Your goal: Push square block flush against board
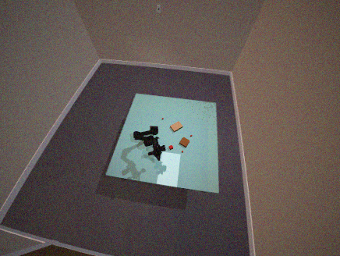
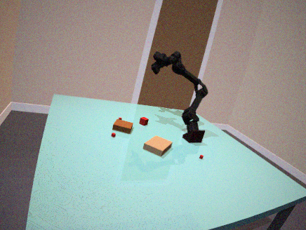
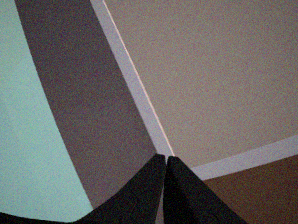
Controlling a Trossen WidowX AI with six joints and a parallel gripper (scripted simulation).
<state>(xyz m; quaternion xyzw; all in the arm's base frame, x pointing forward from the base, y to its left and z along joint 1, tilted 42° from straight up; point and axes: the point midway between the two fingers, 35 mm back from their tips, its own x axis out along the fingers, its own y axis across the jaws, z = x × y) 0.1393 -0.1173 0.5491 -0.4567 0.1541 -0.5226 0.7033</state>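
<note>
The square block, brown [image 1: 185,142] [image 2: 122,126], lies flat on the table. The board, light tan and longer [image 1: 176,126] [image 2: 157,145], also lies flat. The two are apart, with a clear gap between them, and are turned at different angles. My gripper [image 1: 159,158] [image 2: 156,71] [image 3: 164,164] is shut with its fingertips together and nothing between them. It is high above the table, away from both parts. Neither part shows in the wrist view.
A red cube [image 1: 171,147] [image 2: 144,121] lies near the brown block. Two tiny red cubes [image 1: 191,136] [image 2: 113,134] [image 1: 182,151] [image 2: 120,118] lie beside the block. Another tiny red cube [image 1: 162,119] [image 2: 201,156] lies beyond the board. The table edge shows in the wrist view.
</note>
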